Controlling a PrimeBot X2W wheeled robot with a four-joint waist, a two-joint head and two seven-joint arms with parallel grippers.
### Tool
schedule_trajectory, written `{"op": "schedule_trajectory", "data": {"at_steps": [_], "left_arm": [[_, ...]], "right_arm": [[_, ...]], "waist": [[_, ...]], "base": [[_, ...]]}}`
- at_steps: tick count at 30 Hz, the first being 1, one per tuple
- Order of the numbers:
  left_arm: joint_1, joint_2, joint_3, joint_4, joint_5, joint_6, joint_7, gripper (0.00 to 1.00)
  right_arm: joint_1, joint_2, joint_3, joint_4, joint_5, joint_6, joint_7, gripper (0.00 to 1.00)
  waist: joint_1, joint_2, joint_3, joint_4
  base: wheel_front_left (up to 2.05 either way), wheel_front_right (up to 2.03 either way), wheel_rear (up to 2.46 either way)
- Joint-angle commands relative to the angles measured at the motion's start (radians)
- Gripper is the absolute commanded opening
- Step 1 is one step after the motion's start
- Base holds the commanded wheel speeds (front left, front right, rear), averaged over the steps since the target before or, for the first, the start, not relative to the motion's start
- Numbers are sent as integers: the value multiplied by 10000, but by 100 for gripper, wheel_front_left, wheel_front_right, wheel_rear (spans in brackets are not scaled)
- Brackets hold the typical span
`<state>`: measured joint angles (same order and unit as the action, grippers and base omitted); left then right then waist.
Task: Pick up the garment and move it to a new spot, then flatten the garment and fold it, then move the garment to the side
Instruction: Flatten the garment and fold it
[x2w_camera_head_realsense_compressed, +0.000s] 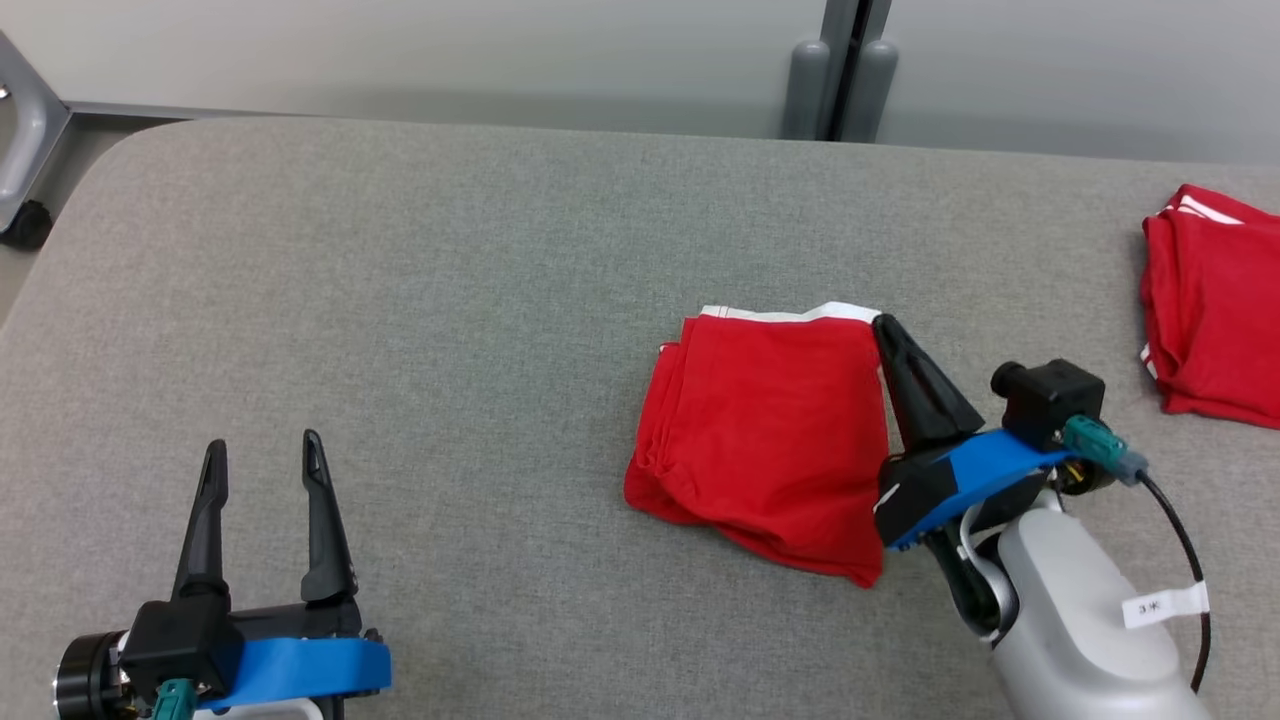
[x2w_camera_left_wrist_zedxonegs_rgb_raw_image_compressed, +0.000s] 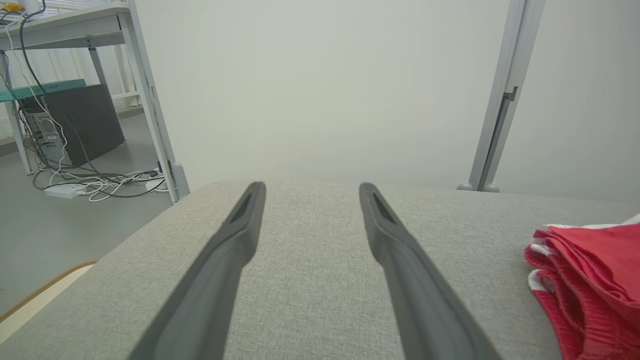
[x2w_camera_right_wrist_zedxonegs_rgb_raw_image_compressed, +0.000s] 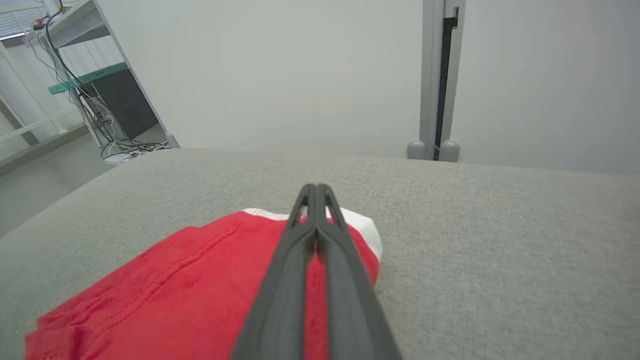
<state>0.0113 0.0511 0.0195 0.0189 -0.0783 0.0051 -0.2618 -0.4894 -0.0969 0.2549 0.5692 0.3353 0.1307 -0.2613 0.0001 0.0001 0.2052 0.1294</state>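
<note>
Red garment (x2w_camera_head_realsense_compressed: 765, 440) lies beneath the slanted right gripper (x2w_camera_head_realsense_compressed: 885, 323), jaws closed.

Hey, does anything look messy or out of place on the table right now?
Only mildly: the folded red garment sits crooked, its near edge slanting and its layers fanning out unevenly at the left side. A white trim strip peeks out along the far edge. Nothing looks spilled or damaged.

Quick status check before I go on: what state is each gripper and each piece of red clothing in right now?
Left gripper: open, empty, over bare table.
Right gripper: shut, fingers along the garment's right edge, no cloth visibly pinched.
Garment: folded, lying mid-table.
Second garment: folded, at the table's far right.
</note>
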Motion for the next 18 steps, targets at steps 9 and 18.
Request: {"op": "schedule_trajectory", "data": {"at_steps": [9, 18], "left_arm": [[-463, -15, -167, 102, -78, -19, -42, 100], [-594, -17, -174, 218, -163, 34, -42, 100]], "right_arm": [[-930, 362, -67, 1999, -1380, 2, -43, 0], [-906, 446, 1529, 1935, -611, 2, -42, 0]], "waist": [[-1, -1, 377, 446], [-1, -1, 524, 731]], "base": [[0, 0, 0], [0, 0, 0]]}}
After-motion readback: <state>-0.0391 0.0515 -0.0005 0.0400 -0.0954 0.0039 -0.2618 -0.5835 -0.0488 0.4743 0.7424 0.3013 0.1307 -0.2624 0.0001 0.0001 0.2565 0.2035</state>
